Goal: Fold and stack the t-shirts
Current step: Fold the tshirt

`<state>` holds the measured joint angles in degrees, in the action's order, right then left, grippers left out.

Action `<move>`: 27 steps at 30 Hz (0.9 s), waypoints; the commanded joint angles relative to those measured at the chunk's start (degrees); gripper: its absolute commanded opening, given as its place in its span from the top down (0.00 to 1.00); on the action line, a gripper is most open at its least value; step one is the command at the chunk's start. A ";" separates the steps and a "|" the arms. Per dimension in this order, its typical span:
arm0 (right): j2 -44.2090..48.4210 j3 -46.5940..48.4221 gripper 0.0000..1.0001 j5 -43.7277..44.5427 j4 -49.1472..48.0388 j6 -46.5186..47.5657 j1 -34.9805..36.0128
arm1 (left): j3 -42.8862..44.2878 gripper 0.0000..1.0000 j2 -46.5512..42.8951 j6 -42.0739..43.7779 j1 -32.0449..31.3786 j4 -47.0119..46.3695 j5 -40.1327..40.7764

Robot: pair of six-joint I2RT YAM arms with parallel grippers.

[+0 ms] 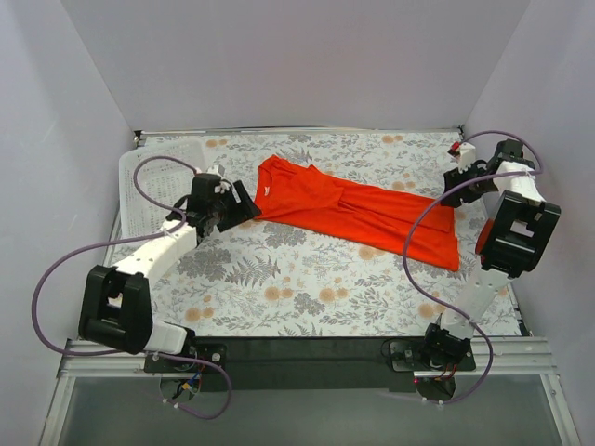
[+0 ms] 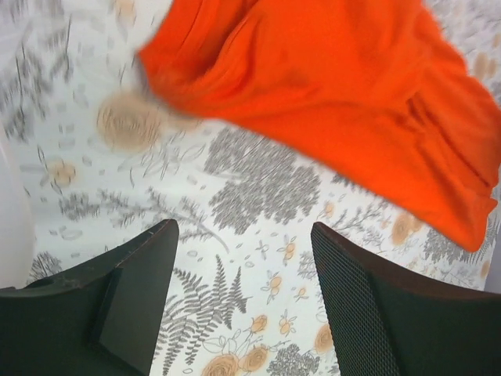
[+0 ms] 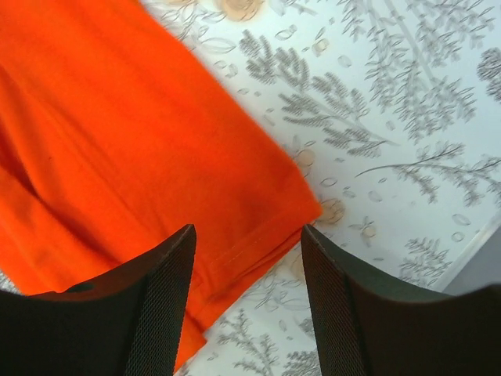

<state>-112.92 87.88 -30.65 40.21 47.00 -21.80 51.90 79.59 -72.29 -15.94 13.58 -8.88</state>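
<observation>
- top view: the plain orange-red short-sleeved t-shirt of thin fabric [image 1: 353, 209] lies as a creased band slanting across the flower-printed table cover [image 1: 279, 288], probably drawn out lengthwise ready for folding. the left gripper [image 1: 232, 206] sits at its upper-left end and the right gripper [image 1: 457, 178] at its hem end, with both arms bent and reaching forward.
- left wrist view: the jaws are parted and empty, angled down just short of the shirt's edge.
- right wrist view: the jaws are parted over the hem corner, pinching nothing.
</observation>
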 commanded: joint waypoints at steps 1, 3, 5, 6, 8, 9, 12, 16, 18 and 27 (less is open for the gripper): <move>-3.16 7.12 0.47 -0.28 1.63 -2.97 -0.26 | -4.70 0.37 1.35 -9.79 0.04 -7.24 -3.16; -4.49 9.40 0.47 0.33 2.33 -3.06 0.09 | -4.35 0.37 4.06 -10.59 0.04 -8.31 -3.33; -5.64 10.03 0.48 0.77 2.68 -2.80 0.36 | -3.83 0.37 6.09 -11.55 -0.05 -9.62 -3.68; -5.81 9.77 0.48 0.68 2.68 -2.71 0.53 | -3.04 0.38 8.54 -11.99 -0.14 -9.98 -3.94; -5.82 9.25 0.48 -0.02 2.60 -2.88 0.62 | -1.72 0.39 11.10 -12.52 -0.58 -9.81 -3.69; -5.73 8.90 0.48 -0.28 2.51 -3.06 0.71 | -1.02 0.40 12.16 -13.57 -0.67 -9.28 -3.16; -4.68 7.23 0.49 -1.16 2.33 -3.15 0.71 | 1.01 0.40 15.59 -15.06 -1.19 -8.14 -0.53; -3.71 5.12 0.49 -1.95 2.25 -2.97 0.71 | 3.20 0.43 19.10 -16.56 -1.98 -8.31 2.46; -3.53 4.15 0.50 -2.22 2.25 -3.15 0.71 | 5.31 0.45 21.74 -16.92 -2.60 -8.31 4.91; -0.29 -0.16 0.51 -3.27 1.89 -1.83 0.62 | 14.70 0.83 29.21 -11.57 -3.30 -2.61 18.72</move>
<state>-117.60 88.42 -31.94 41.95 44.40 -21.26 62.43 107.72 -87.15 -19.27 7.29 1.80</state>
